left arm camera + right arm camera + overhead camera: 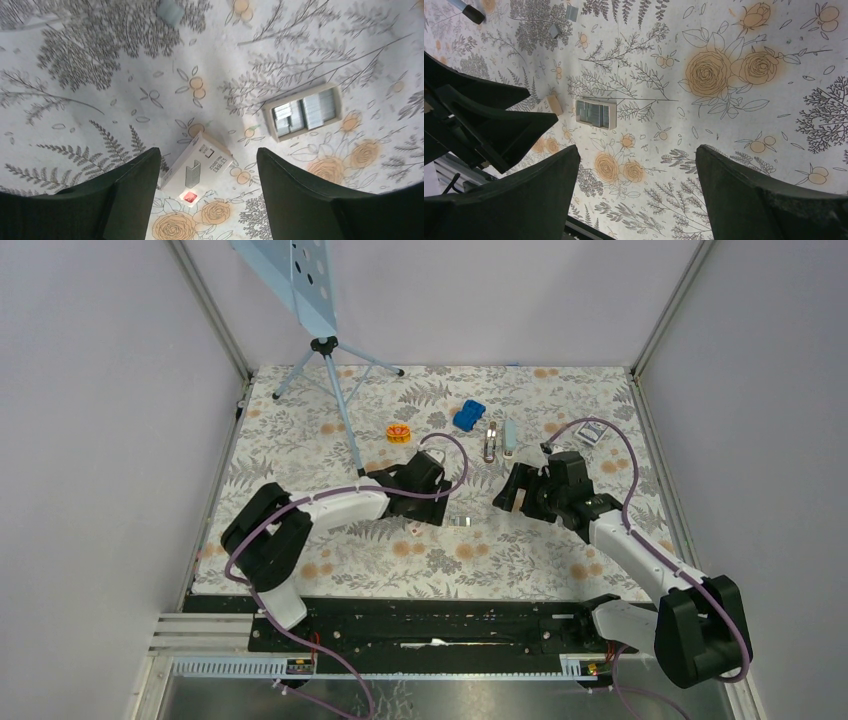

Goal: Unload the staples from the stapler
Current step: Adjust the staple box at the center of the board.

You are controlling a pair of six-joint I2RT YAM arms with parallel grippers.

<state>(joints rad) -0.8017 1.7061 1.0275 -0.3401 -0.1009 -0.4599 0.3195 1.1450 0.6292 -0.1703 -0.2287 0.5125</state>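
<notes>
— Left gripper (207, 150): matte black wedge fingers spread wide, nothing held. Right gripper (636, 147)?
— Same, gaping and empty over the flat floral tablecloth (560, 550). The stapler (490, 443) lies further back, silver metal and pale blue.
— Staples (312, 107)?
— Ridged silvery strips in a shallow beige tray (309, 129), between both grippers, near the small white box (200, 167).

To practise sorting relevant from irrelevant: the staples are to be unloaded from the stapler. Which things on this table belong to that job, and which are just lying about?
Belong to the job:
stapler
staples, in a small tray
white box with a red mark

Just lying about:
blue object
orange round item
tripod
small dark packet
</notes>
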